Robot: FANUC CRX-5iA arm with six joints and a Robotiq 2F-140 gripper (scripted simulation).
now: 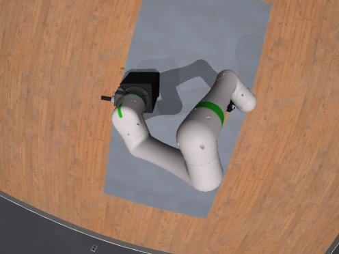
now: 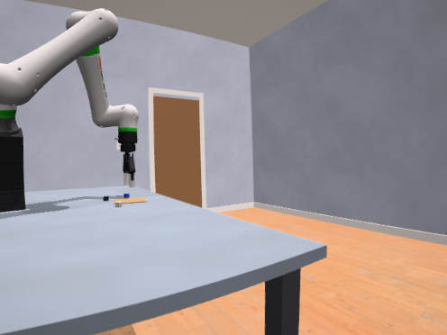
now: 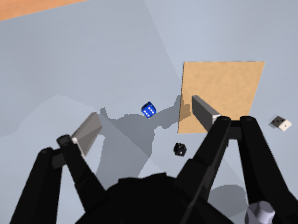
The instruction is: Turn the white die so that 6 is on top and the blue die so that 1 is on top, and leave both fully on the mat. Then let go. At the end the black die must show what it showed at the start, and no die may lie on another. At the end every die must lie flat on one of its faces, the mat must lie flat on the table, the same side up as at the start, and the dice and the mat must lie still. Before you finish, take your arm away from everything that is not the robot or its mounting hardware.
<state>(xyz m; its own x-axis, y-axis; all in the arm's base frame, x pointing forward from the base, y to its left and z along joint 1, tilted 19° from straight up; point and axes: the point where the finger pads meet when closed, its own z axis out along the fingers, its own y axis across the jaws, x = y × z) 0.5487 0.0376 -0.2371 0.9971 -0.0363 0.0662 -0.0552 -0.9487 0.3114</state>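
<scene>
The blue die (image 3: pixel 148 110) (image 2: pixel 126 195) lies on the table off the mat; its face toward the wrist camera looks like a six. The tan mat (image 3: pixel 235 80) (image 2: pixel 137 200) (image 1: pixel 225 119) lies flat. The white die (image 3: pixel 282 123) (image 2: pixel 118 204) lies off the mat, on the side away from the blue die; its top pips are too small to read. The black die (image 3: pixel 180 149) (image 2: pixel 105 198) lies off the mat near a corner; its top number is unclear. My gripper (image 3: pixel 144 112) (image 2: pixel 129 185) is open and empty, high above the blue die, with the die between the fingers in the wrist view.
The grey-blue table (image 1: pixel 191 31) (image 2: pixel 194 261) carries the arm's black base (image 1: pixel 150 82) (image 2: pixel 10 171). The arm hides the dice and most of the mat in the top view. A table edge shows at the top left of the wrist view.
</scene>
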